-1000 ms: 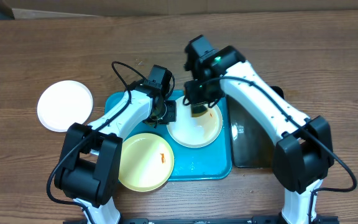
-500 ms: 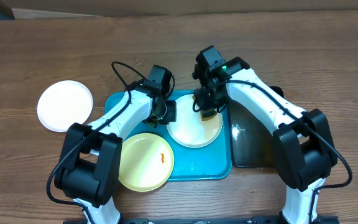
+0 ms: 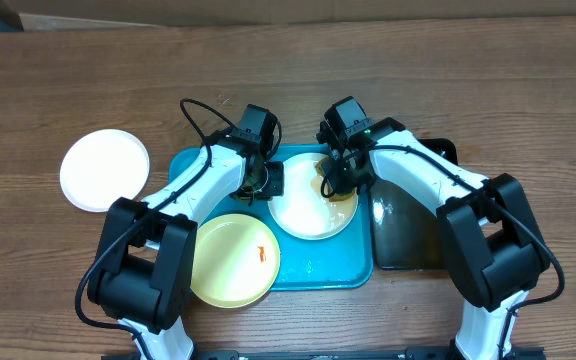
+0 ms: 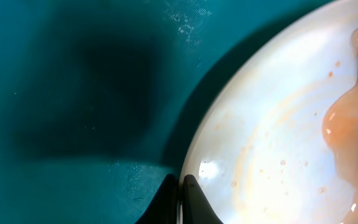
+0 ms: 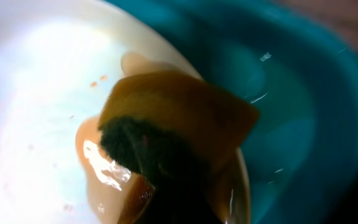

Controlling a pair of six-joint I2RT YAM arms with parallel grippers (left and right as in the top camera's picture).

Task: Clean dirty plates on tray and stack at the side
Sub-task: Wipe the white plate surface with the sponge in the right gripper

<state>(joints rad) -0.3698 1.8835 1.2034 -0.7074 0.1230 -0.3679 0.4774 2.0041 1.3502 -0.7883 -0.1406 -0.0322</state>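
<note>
Right pincer (image 3: 334, 178) has dropped onto the white plate (image 3: 306, 212) on the tray (image 3: 340, 268), clenched on a wet sponge (image 5: 179, 118) pressed beneath it against orange residue. Left pincer (image 4: 180, 190) is clenched on the plate rim, judged to be steadying it. 1 stacked plate (image 3: 105, 169) lies well left.

On the surface (image 3: 528, 100), the tray (image 3: 313, 268) holds one plate (image 3: 303, 215) toward its 2 o'clock, a second plate (image 3: 230, 260) overlaps its rim at 8 o'clock, a third plate (image 3: 104, 169) lies well apart at 10 o'clock, and a smaller tray (image 3: 400, 240) sits just beside it at 3 o'clock.
</note>
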